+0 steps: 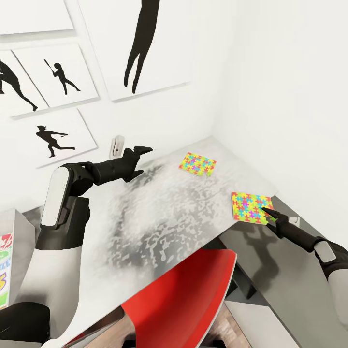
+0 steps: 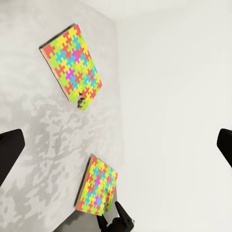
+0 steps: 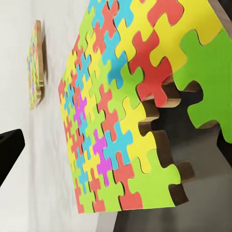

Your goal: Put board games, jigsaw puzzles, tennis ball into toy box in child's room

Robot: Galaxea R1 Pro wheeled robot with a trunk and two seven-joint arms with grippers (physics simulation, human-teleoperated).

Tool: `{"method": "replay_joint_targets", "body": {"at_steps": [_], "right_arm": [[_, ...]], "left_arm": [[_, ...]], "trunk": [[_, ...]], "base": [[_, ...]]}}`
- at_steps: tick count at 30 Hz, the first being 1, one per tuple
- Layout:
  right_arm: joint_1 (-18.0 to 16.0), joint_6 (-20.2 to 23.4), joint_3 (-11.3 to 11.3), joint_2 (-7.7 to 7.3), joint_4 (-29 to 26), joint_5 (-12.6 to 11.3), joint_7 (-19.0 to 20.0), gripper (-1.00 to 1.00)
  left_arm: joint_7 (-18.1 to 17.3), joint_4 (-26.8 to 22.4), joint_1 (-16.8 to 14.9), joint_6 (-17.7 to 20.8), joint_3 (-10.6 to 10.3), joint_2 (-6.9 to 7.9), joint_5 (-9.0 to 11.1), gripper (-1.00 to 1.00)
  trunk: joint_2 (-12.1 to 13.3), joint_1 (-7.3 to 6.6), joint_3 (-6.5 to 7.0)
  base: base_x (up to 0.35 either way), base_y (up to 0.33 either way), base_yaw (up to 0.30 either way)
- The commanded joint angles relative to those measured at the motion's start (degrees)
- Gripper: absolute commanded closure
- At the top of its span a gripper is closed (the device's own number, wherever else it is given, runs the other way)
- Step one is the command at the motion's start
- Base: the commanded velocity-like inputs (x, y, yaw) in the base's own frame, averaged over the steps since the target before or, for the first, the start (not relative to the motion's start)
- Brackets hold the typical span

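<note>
Puzzles are the clearest things: two thin flat jigsaw squares in yellow, pink, green, blue and orange lie well apart on the long table with the pale grey mottled top (image 1: 159,217). The far jigsaw puzzle (image 1: 197,164) lies near the corner of the white walls. The near jigsaw puzzle (image 1: 250,207) lies at the table edge, with one corner over it. The right gripper (image 1: 268,214), black, has its fingers spread at this overhanging corner; the right wrist view shows the puzzle edge between them, but contact is hard to judge. The left gripper (image 1: 140,151) hangs above the table with its fingers wide apart and holds nothing. The front table edge hides part of a red chair back (image 1: 186,299). A printed box (image 1: 5,270) is cut off at the picture's border.
</note>
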Motion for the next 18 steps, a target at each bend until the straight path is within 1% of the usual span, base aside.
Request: {"method": "replay_joint_targets", "body": {"at_steps": [1, 15, 18], "right_arm": [[0.0, 0.3, -0.3, 0.0, 0.0, 0.0, 0.1, -1.0], [0.2, 0.3, -0.3, 0.0, 0.0, -0.1, 0.1, -1.0], [0.3, 0.3, -0.6, 0.0, 0.0, -0.5, 0.1, -1.0]], "left_arm": [[0.6, 0.0, 0.0, 0.0, 0.0, -0.04, 0.5, -1.0], [0.6, 0.0, 0.0, 0.0, 0.1, -0.03, 0.5, -1.0], [0.6, 0.0, 0.0, 0.0, 0.1, -0.05, 0.5, -1.0]], "trunk": [[-0.1, 0.03, -0.08], [-0.1, 0.03, -0.08], [-0.1, 0.03, -0.08]], "base": [[0.0, 0.0, 0.011], [0.0, 0.0, 0.004], [0.0, 0.0, 0.0]]}}
